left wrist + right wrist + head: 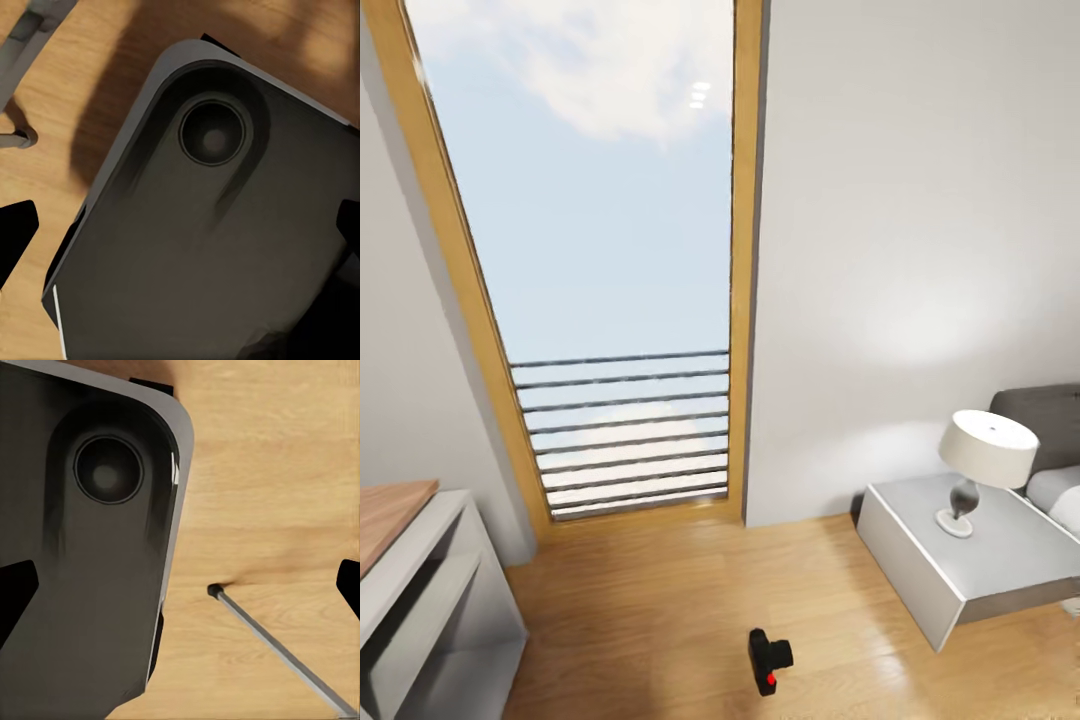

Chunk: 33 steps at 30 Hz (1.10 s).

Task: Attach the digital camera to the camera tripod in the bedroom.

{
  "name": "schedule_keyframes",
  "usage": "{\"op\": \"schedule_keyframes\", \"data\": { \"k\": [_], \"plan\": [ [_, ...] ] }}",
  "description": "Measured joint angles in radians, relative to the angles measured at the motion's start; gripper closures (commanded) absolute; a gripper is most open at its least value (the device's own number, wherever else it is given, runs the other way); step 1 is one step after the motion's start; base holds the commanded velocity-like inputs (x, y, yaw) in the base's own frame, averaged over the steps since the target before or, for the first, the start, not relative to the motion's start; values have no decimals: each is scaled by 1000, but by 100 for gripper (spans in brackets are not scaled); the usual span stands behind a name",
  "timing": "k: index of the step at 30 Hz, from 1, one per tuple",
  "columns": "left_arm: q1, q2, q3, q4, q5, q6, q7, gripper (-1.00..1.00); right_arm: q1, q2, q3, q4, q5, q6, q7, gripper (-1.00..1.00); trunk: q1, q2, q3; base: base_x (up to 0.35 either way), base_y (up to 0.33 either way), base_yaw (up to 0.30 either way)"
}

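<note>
- at the far left of the head view stands a grey shelf unit with a wooden top, against the white wall.
- next to it a tall window with a yellow wood frame shows sky, with dark horizontal bars across its lower part.
- the digital camera lies on the wood floor in front of the window, black with a red button, well apart from the furniture.
- to the right a grey nightstand carries a small lamp with a white shade; behind it is a grey bed with a white mattress.
- left wrist view: a dark grey robot base panel over the floor, with a thin grey metal leg at one corner; the left gripper's black fingertips sit at both picture edges, spread wide with nothing between them.
- right wrist view: the same dark panel, a thin metal rod on the floor, and the right gripper's fingertips likewise spread and empty.
</note>
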Motion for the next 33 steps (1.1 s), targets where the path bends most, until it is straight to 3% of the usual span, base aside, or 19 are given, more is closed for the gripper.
{"op": "schedule_keyframes", "data": {
  "k": [10,33],
  "plan": [
    [0,0,-1,0,0,1,0,-100,0,0,2,0,2,3,1,-100,0,0,0,86,0,-118],
    [0,1,-4,0,0,11,-1,-100,0,-1,3,0,4,2,0,-100,-1,0,0,306,0,-6]
  ]
}}
